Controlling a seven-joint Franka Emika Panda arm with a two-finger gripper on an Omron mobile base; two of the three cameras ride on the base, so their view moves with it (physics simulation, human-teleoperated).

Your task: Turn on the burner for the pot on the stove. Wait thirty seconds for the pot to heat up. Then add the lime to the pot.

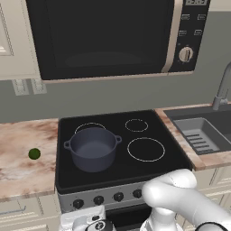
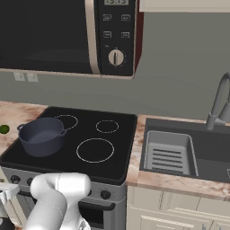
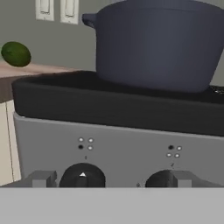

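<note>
Hovering low at stove (image 1: 158, 169) front, gripper (image 3: 124, 179) w/ fingers spread wide, holding nothing, facing two knobs (image 3: 82, 176). Pot (image 1: 93, 148) sits on rear-left ring. Lime (image 1: 34, 154) on counter (image 1: 18, 171), at pot's 9 o'clock, well apart.

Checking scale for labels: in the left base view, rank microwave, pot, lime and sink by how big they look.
1. microwave
2. pot and sink: look alike, and the sink is cut off by the edge, so unranked
3. lime
</note>
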